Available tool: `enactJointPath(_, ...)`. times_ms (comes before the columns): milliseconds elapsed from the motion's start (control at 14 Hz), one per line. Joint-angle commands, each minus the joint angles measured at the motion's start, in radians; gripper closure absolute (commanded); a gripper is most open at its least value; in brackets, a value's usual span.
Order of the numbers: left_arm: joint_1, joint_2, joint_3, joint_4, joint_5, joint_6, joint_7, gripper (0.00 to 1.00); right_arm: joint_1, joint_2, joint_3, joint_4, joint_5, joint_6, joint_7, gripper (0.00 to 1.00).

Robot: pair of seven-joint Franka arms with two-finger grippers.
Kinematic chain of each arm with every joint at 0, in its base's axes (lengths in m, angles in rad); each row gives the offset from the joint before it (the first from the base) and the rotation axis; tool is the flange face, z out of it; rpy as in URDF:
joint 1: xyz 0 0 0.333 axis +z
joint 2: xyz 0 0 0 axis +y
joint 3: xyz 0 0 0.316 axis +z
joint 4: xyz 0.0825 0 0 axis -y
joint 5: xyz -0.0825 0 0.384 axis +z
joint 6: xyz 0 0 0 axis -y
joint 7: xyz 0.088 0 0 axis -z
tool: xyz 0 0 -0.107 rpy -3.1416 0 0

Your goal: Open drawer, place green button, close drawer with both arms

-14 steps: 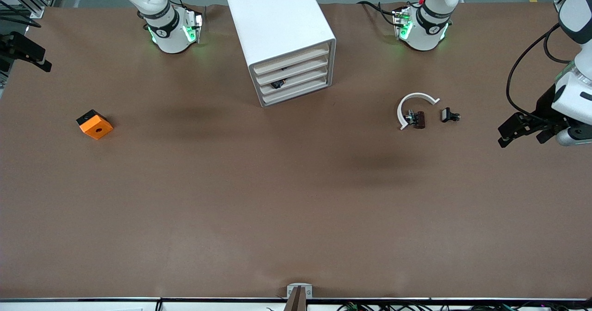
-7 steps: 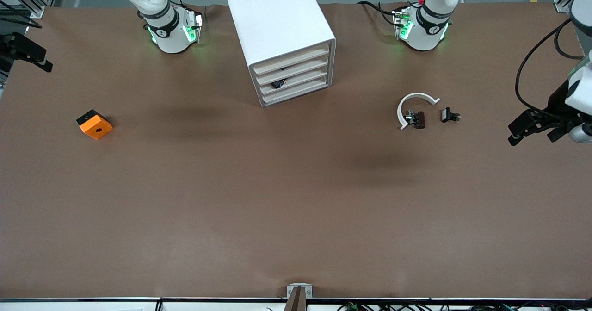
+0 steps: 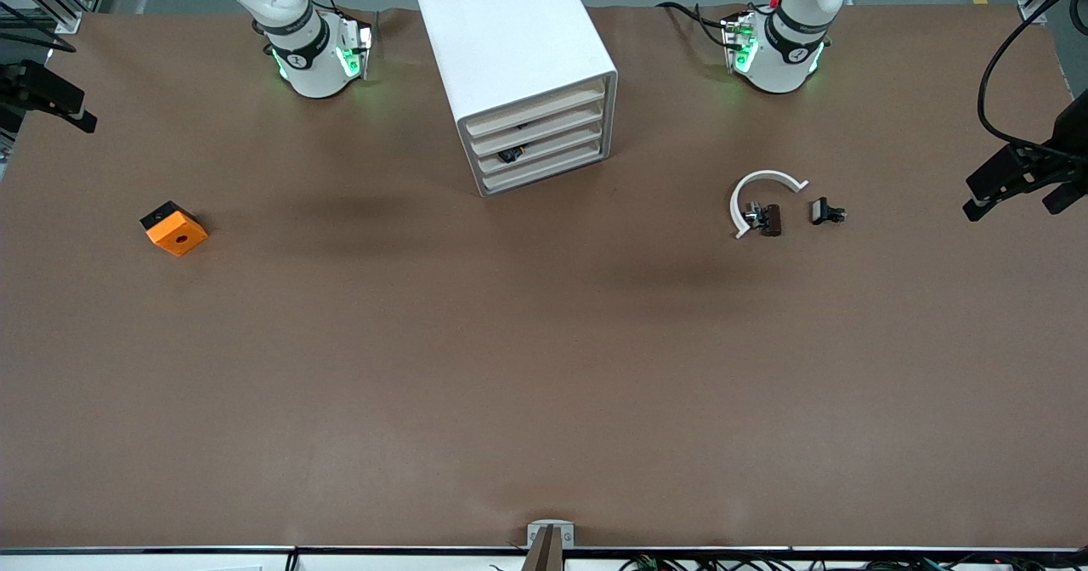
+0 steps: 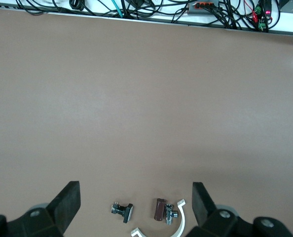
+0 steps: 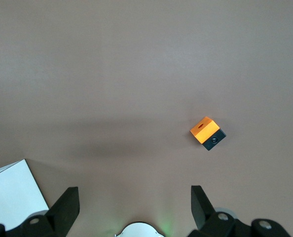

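From the front view I see the white cabinet [image 3: 516, 70] at the robots' side of the table [image 3: 544, 367], between the two arm bases. All the drawers look pushed in. A small dark thing [image 3: 512, 154] shows in the gap at the third drawer [image 3: 541, 148] from the top; it may be the button, but I cannot tell. On the bare table toward the left arm's end lie a small dark brown part with a white curved strip [image 3: 762, 208] and, just beside it, a small black part [image 3: 825, 212]. An orange block [image 3: 174, 228] sits toward the right arm's end. The wide stretch of table nearer the camera is free for moving. The left gripper [image 3: 1011, 187] hangs at the table's edge at the left arm's end. The right gripper [image 3: 51, 104] is at the edge of the table's other end.

In the left wrist view my left gripper's fingers [image 4: 67, 200] stand well apart with nothing between them, high over the table; the black part [image 4: 123, 211] and the brown part with its strip [image 4: 167, 216] lie below.

In the right wrist view the right gripper's fingers [image 5: 67, 203] are likewise spread and empty, above the orange block [image 5: 207, 133], with a corner of the cabinet [image 5: 13, 190] showing.
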Motion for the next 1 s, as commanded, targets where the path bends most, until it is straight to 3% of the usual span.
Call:
enactJointPath(0,-0.003,0.006,-0.001,0.027,-0.014,-0.032,0.008,0.0,-0.01,-0.011,0.002,-0.008,0.019,-0.003,0.003,0.0)
enactJointPath(929,0.0,0.013,0.0,0.03,-0.009,-0.046,0.024,0.0,-0.01,-0.011,0.002,-0.008,0.019,-0.005,0.0,0.0)
